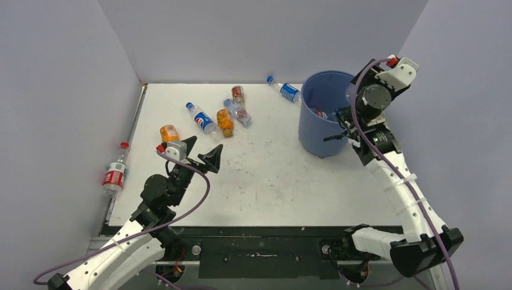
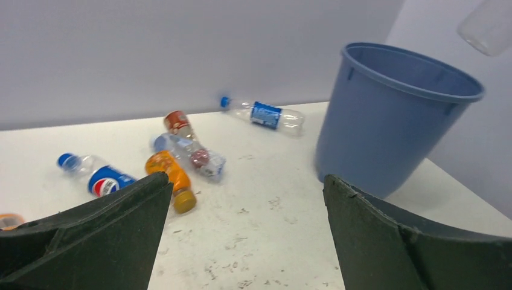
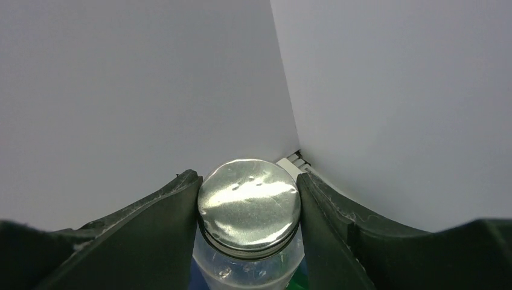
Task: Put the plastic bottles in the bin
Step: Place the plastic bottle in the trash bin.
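Observation:
The blue bin [image 1: 319, 136] stands at the back right of the table, with a bottle [image 1: 319, 113] lying inside. My right gripper [image 3: 249, 181] is shut on a clear bottle [image 3: 249, 202], whose round silvery end sits between the fingers. That bottle [image 2: 489, 25] hangs above the bin's [image 2: 386, 133] right rim. My left gripper [image 1: 203, 148] is open and holds nothing, well above the table's left part. Ahead of it lie an orange bottle [image 2: 169, 175], a blue-labelled one [image 2: 102, 179], a crushed clear one [image 2: 196, 156] and a red-labelled one [image 2: 178, 122].
A blue-labelled bottle [image 1: 285, 90] lies by the back wall, left of the bin. An orange bottle [image 1: 169, 133] lies just left of my left gripper. A red-labelled bottle [image 1: 115, 173] lies off the table's left edge. Walls close in the left, back and right sides.

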`<state>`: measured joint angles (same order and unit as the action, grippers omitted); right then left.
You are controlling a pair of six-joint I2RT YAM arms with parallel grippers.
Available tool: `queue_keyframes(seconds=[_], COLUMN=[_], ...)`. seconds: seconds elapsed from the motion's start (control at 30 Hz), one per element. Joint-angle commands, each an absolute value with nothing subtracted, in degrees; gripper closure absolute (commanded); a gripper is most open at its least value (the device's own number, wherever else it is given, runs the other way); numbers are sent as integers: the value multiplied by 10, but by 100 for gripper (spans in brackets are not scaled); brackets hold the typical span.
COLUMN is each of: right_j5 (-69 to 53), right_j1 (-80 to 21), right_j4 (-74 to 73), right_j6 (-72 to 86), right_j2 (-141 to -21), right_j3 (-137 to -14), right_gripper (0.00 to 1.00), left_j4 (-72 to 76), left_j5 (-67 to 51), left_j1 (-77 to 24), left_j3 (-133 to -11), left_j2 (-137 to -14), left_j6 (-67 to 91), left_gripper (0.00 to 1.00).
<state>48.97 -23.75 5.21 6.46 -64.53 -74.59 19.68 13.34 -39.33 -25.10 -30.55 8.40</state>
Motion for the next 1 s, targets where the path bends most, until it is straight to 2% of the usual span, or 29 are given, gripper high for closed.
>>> queue_keyframes(seconds=[0.0,0.13,0.33,0.47,0.77,0.83,0.87,0.97], right_j5=[415,306,311,313,284,276,271,255], right_j1=[-164,-109,-102,-97,-90,-90,-89,-89], right_j4=[52,93,65,94,80,77,75,70], right_j6=[153,205,212,200,225,225,226,232], right_j2=[-697,-714,-761,-751,-751,-751,-752,-750], right_j3=[-780,-732,-731,-683,-679,-681,-682,-684], right_gripper=[95,95,95,95,92,86,79,49], left_j4=[159,139,125,120,114,115,115,115], left_j5=[255,267,241,236,225,222,221,223], left_j1=[-396,-397,-399,-401,-409,-412,-412,-414], left_j3=[-288,-297,-308,-309,-315,-314,-314,-315], left_j2=[-309,-319,-334,-334,-343,-342,-341,-341], left_j6=[72,76,85,85,78,76,76,75], left_gripper=[4,4,4,4,4,4,4,4])
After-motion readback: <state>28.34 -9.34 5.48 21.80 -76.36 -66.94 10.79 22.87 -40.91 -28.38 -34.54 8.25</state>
